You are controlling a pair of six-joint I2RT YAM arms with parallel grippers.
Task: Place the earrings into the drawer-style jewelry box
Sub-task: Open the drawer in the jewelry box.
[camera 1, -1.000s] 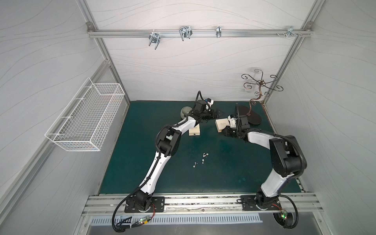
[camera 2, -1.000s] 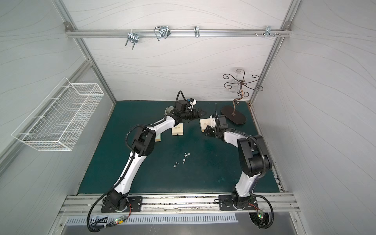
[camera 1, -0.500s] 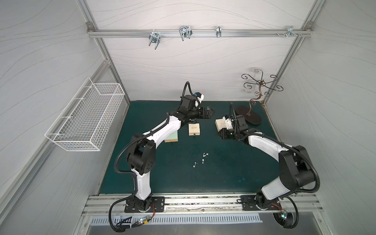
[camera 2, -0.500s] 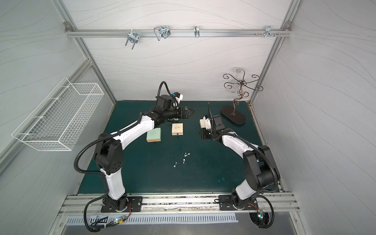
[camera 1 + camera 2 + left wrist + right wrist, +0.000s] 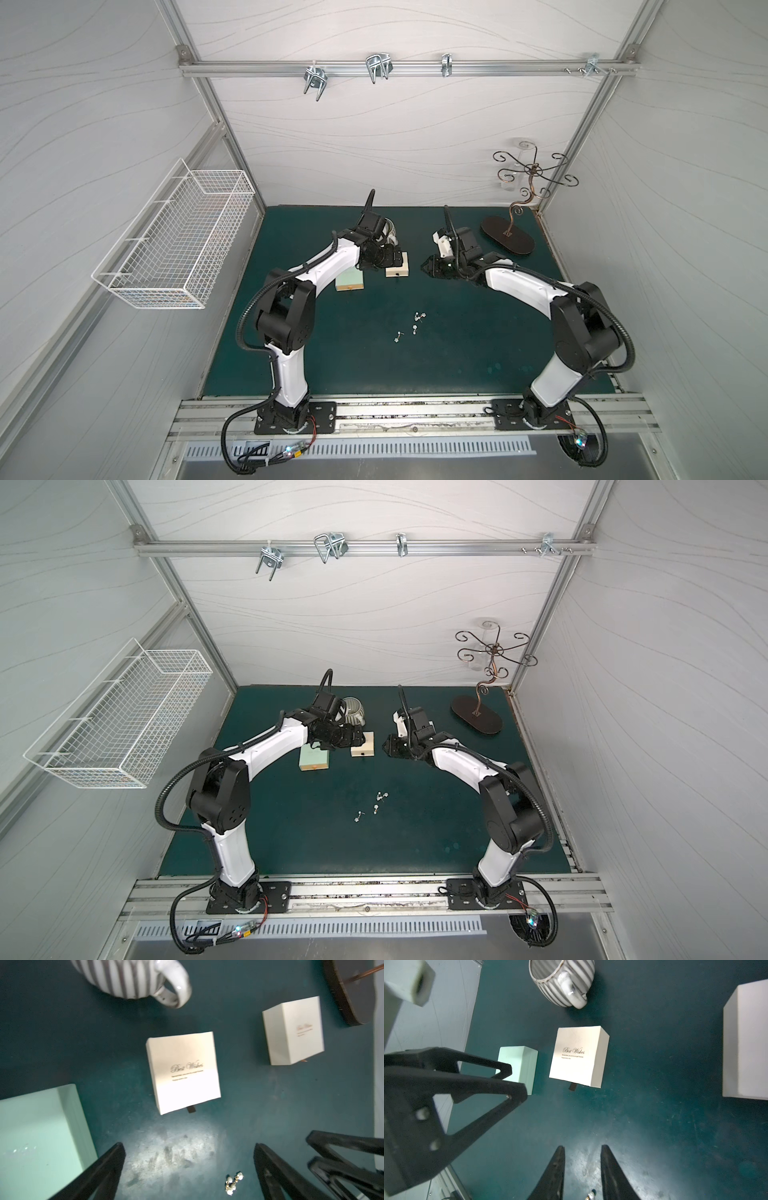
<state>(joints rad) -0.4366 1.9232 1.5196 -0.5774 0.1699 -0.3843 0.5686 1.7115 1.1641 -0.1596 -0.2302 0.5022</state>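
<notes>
Nothing is done yet. The earrings [image 5: 419, 318] are seen loose on the green mat [image 5: 332, 353], apart from the cream drawer box [image 5: 579, 1057], which is shut. The left gripper [image 5: 189, 1147] and right gripper [image 5: 582, 1148] are held open, empty.

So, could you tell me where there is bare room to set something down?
Bare: the dark green mat between the tiny silvery earrings and the front metal rail. Crowded: the back, around the mint-green box, cream printed box and striped mug.
</notes>
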